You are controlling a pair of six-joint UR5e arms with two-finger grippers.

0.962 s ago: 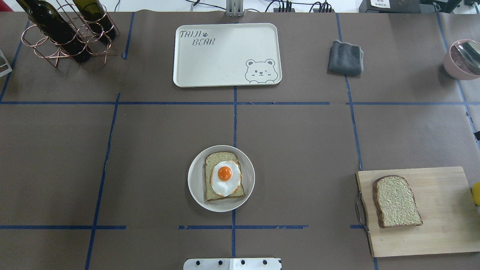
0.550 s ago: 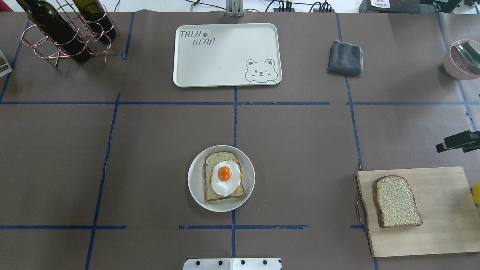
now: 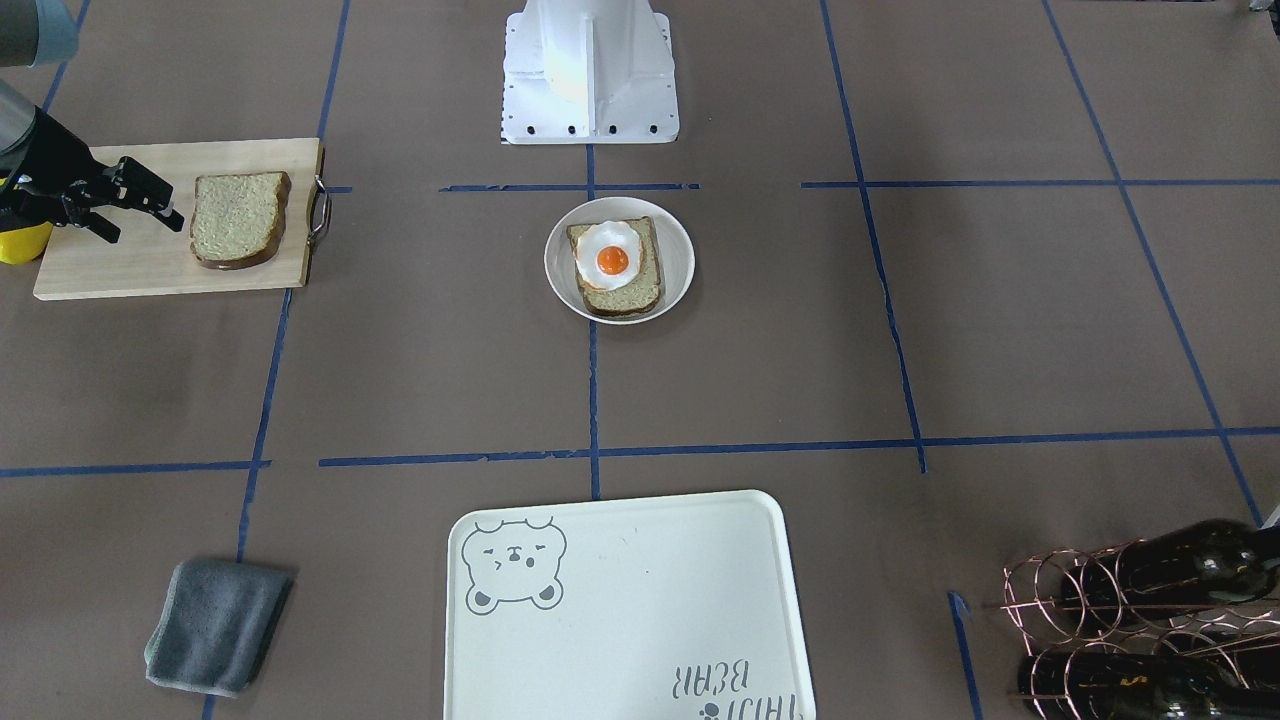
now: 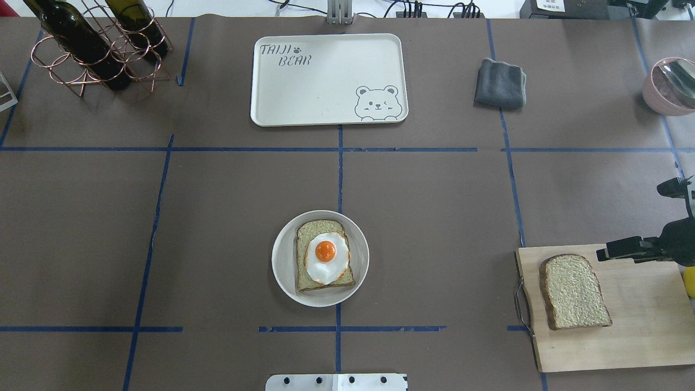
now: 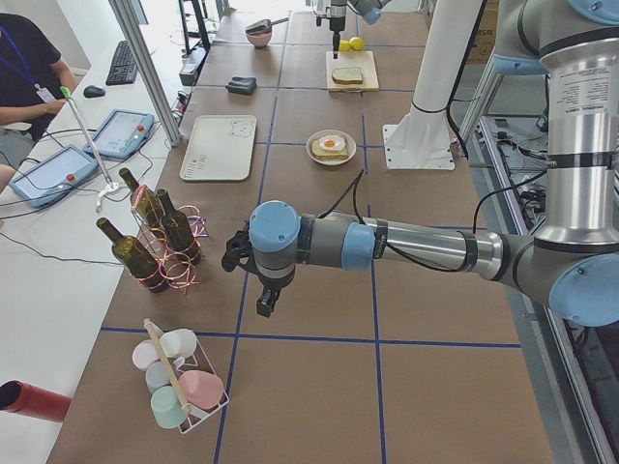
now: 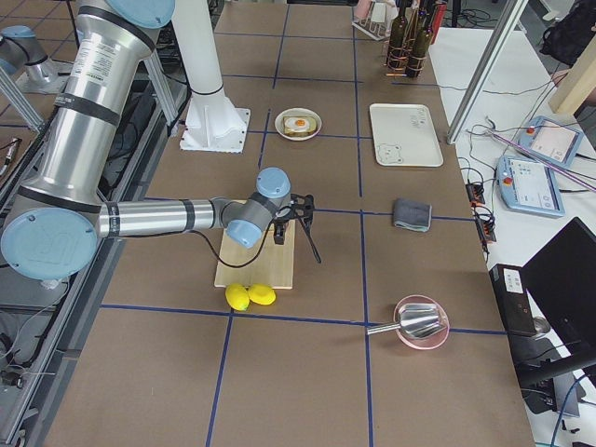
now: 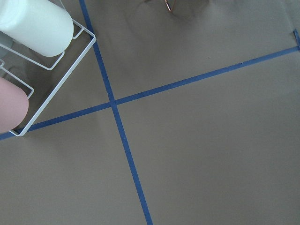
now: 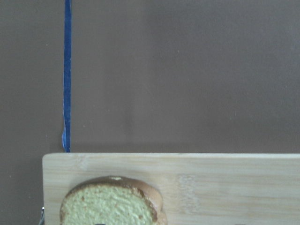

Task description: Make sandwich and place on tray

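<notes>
Showing "TAIJI BEAR", the tray (image 4: 326,81) sits by the table's (image 4: 217,190) far edge. The right gripper (image 4: 619,253) hovers beside the bread slice (image 4: 573,293); I cannot tell if it is spread.

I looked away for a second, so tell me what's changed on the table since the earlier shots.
The right claw came in from the robot's right and moved toward the loose bread slice on the cutting board, holding nothing. The bowl, egg and tray are unchanged.

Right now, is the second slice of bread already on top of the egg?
No, the second slice lies on the wooden board, apart from the uncovered egg.
</notes>
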